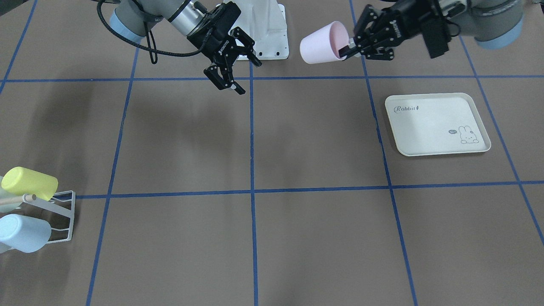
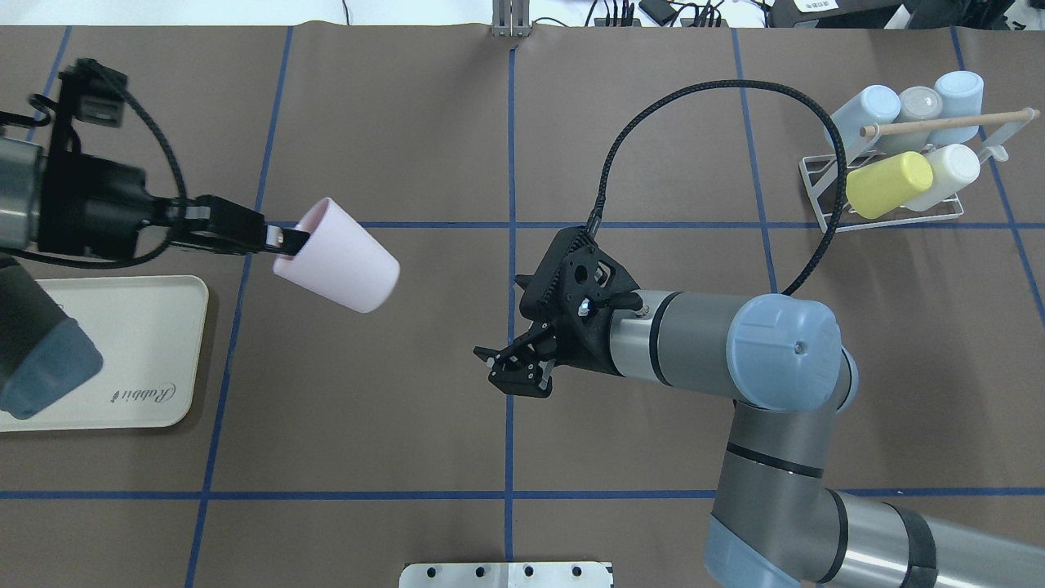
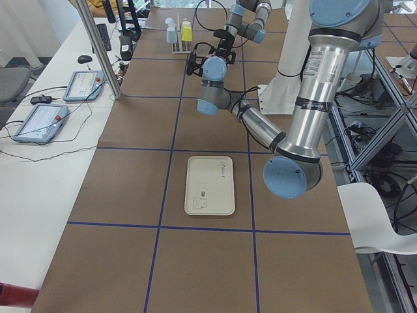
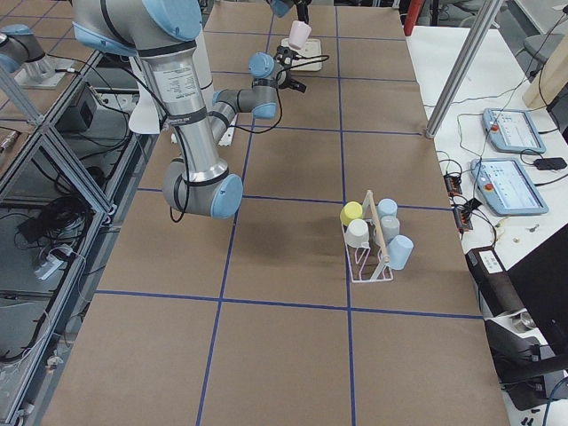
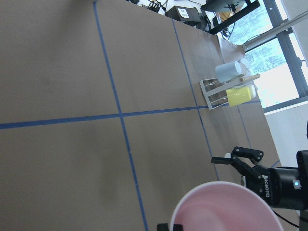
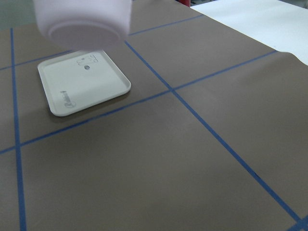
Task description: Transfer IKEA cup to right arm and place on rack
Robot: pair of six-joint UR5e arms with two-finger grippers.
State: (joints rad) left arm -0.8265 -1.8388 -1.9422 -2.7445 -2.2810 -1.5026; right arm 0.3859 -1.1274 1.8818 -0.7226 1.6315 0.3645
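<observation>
The pink IKEA cup (image 2: 339,257) hangs in the air on its side, its base pointing toward the table's middle. My left gripper (image 2: 286,241) is shut on the cup's rim, one finger inside the mouth (image 1: 346,49). My right gripper (image 2: 498,371) hovers open and empty near the table's centre, a gap away from the cup's base (image 6: 82,19). The left wrist view shows the cup's rim (image 5: 226,209) and the open right gripper (image 5: 236,161) beyond it. The white wire rack (image 2: 890,208) with its wooden dowel stands far right, holding several cups.
A cream rabbit tray (image 2: 106,343) lies flat under my left arm. On the rack (image 1: 59,212) a yellow cup (image 1: 29,182) and a light blue cup (image 1: 21,233) face the table's edge. Blue tape lines grid the brown table.
</observation>
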